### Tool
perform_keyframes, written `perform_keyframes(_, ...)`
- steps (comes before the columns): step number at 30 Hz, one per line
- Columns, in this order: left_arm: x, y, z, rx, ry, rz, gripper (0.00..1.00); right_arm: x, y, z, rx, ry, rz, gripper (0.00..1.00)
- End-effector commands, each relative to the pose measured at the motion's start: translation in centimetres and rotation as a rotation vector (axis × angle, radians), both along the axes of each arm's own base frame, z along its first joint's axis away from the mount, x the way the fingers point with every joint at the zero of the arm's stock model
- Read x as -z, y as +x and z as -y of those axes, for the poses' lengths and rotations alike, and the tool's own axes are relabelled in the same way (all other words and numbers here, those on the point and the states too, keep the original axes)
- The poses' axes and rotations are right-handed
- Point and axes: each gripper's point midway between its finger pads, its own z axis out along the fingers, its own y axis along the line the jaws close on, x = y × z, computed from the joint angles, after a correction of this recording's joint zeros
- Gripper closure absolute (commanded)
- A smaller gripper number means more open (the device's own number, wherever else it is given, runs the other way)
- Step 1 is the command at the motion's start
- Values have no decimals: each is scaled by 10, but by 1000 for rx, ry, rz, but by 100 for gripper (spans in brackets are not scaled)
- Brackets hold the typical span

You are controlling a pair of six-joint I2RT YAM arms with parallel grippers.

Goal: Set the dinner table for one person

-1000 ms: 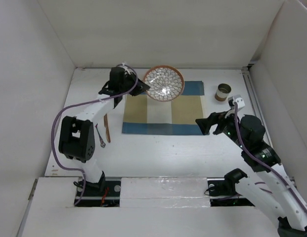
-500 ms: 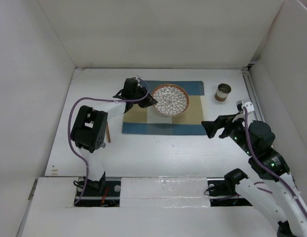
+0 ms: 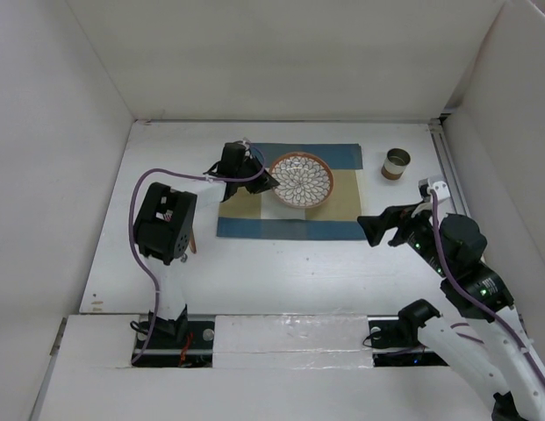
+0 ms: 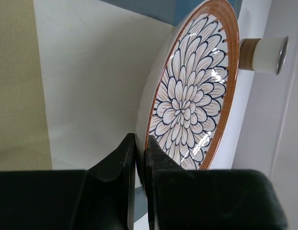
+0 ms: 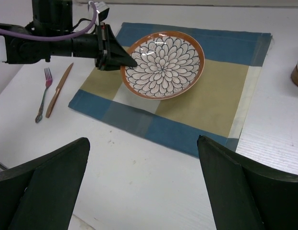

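The desk (image 3: 281, 272) is the big white surface w/ white walls around it; all things are on it. Near its middle, a bit to the far side, lies the blue-and-beige mat (image 3: 333, 209).

The left pincer (image 3: 265, 181) is clenched on the left rim of the plate (image 3: 301, 180). In the left wrist view the two black fingers (image 4: 115, 177) stand almost together w/ the thin rim btw. them, one on the white underside and one on the flower-pattern side. The plate is over the far-middle part of the mat. From the right wrist view it seems to sit on the cloth, but whether it lies fully flat I cannot tell.

The right pincer (image 3: 382, 226) is released, jaws wide, nothing btw. them. It hangs above the desk just beside the mat's near right corner.

Left of the mat, on the bare desk, are a fork (image 5: 44, 93) and a knife (image 5: 59, 89), side by side, not touching the mat. A cup (image 3: 396, 163) stands at the far right, apart from the mat's right edge.
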Motion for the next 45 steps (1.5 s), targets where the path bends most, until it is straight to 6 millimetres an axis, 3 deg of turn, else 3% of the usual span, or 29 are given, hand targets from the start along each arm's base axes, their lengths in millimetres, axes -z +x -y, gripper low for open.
perform_keyframes(1,-54,18,18,47,-134,166,100,-6,2,0,-2,-3,31,0)
perform_keyframes(4,-45,17,17,46,-128,149,100,-6,2,0,-2,-3,31,0)
perform_keyframes(7,-41,17,12,37,-123,140,78,-6,2,0,-2,-3,31,0)
perform_keyframes(11,-34,13,11,32,-122,116,61,-8,3,-1,-2,2,39,0)
perform_keyframes(13,-42,10,8,23,-121,128,55,-8,3,0,-3,-6,43,0)
perform_keyframes(15,-40,7,-3,-15,-94,109,32,-8,3,0,-3,-7,43,0)
perform_keyframes(16,-44,7,-6,-30,-88,119,1,-8,4,1,7,-8,44,0)
perform_keyframes(17,-54,4,-11,-55,-85,124,0,-6,5,0,7,-12,36,0)
perform_keyframes(23,-61,-5,-35,-162,4,93,0,-2,18,-6,9,-9,22,0)
perform_keyframes(24,-71,-5,-38,-172,14,110,0,-2,22,-4,28,-13,22,0)
perform_keyframes(25,-69,-9,-44,-177,46,99,0,5,30,-4,54,-18,-4,0)
perform_keyframes(26,-81,-3,-50,-220,68,121,0,8,41,2,113,-34,-12,0)
perform_keyframes(28,-104,-10,-48,-233,130,175,0,25,68,10,196,-91,-90,0)
perform_keyframes(29,-115,-8,-63,-325,236,183,0,32,77,16,234,-122,-133,0)
perform_keyframes(30,-127,-12,-66,-358,291,200,0,36,86,25,285,-151,-169,0)
perform_keyframes(31,-144,-23,-58,-363,335,233,0,37,96,33,325,-163,-190,0)
perform_keyframes(32,-143,-36,-67,-381,417,203,0,37,109,35,349,-187,-207,0)
perform_keyframes(33,-166,-35,-77,-446,453,243,0,35,117,42,387,-195,-209,0)
perform_keyframes(35,-185,-50,-86,-453,459,254,0,27,139,72,542,-217,-213,0)
perform_keyframes(37,-173,-70,-87,-404,438,230,0,27,153,96,646,-230,-243,0)
perform_keyframes(38,-188,-83,-92,-398,396,272,0,25,162,115,701,-226,-253,0)
perform_keyframes(39,-169,-93,-96,-386,401,259,0,26,176,119,709,-224,-271,0)
perform_keyframes(40,-168,-101,-102,-383,399,273,0,23,186,123,714,-208,-262,0)
perform_keyframes(41,-181,-113,-112,-393,385,315,0,23,195,126,708,-204,-258,0)
perform_keyframes(43,-173,-127,-129,-389,421,306,0,29,217,147,760,-206,-281,0)
perform_keyframes(45,-183,-137,-146,-363,437,352,0,40,231,167,785,-217,-325,0)
